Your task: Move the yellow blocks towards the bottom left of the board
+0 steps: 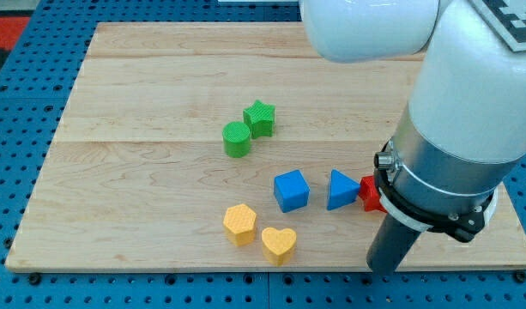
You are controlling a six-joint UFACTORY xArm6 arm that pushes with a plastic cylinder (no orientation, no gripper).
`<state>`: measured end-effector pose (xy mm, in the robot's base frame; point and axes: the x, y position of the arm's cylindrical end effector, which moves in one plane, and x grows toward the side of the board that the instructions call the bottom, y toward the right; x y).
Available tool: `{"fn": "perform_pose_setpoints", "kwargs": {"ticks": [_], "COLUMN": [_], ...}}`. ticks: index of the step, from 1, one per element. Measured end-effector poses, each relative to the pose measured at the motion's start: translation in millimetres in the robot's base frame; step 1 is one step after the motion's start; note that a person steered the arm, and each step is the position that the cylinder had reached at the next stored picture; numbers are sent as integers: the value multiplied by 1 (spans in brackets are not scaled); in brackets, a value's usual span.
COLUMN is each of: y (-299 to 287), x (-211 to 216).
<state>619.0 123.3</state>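
Note:
A yellow hexagon block [240, 223] and a yellow heart block [279, 244] lie side by side near the bottom middle of the wooden board [142, 172]. My dark rod comes down at the view's lower right, and my tip [383, 268] rests near the board's bottom edge, well to the right of the yellow heart. The tip touches no block.
A blue cube [291, 190] and a blue triangle [341, 190] lie just above the yellow blocks. A red block [368, 194] is partly hidden behind my arm. A green cylinder [237, 139] and a green star [260, 118] sit touching near the board's middle.

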Motion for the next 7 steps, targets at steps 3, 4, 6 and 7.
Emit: {"fn": "perform_pose_setpoints", "kwargs": {"ticks": [3, 4, 6, 7], "y": [-113, -189, -180, -234], "x": [-29, -48, -49, -47]}}
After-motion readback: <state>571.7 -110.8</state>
